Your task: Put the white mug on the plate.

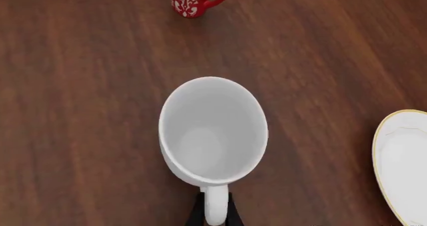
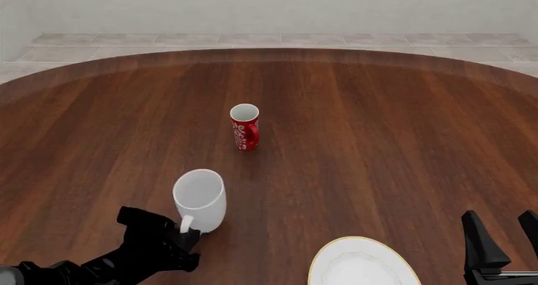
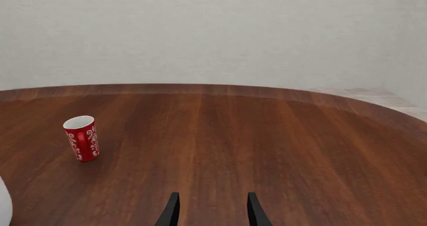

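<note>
Left arm entering low from the near left corner of the surface, its black links angled up toward the white mug. Left gripper closed on the mug's loop handle, one dark finger pressed to each side of the loop in the left wrist view. Mug upright, mouth open upward, interior empty; whether its base rests on the surface or sits slightly above it cannot be told.

Right arm at the near right corner, well apart from the white mug. Right gripper pointing forward over bare wood, its two fingers parted with a clear gap between them and nothing held; the right wrist view shows the same two fingertips spread over the wood.

Counts: two arms, two grippers, two mugs, one plate. Plate, white with a thin golden rim, lies flat at the near edge, to the right of the white mug and not touching it, partly cut off by the frame. Red mug, with white patterning, stands upright beyond the white mug, toward the middle of the surface, well apart from it. Its handle faces the near right. White mug lies between the red mug and the left arm.
</note>
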Controlling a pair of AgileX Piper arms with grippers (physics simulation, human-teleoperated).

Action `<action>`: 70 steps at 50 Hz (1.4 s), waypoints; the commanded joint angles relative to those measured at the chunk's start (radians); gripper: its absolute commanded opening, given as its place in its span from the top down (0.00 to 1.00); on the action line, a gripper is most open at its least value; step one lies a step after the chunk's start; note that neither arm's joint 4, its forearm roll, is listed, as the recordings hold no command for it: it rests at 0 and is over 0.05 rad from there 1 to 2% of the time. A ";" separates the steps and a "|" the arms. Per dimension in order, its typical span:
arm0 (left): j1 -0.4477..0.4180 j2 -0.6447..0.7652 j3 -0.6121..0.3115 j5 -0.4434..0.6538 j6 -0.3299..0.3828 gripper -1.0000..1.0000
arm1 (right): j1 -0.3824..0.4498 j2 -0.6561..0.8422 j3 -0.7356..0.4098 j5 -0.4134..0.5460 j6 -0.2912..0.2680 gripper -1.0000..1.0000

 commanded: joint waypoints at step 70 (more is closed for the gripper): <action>-0.189 -0.621 -0.024 0.481 0.167 1.00 | -0.001 -0.003 -0.001 0.004 0.000 0.00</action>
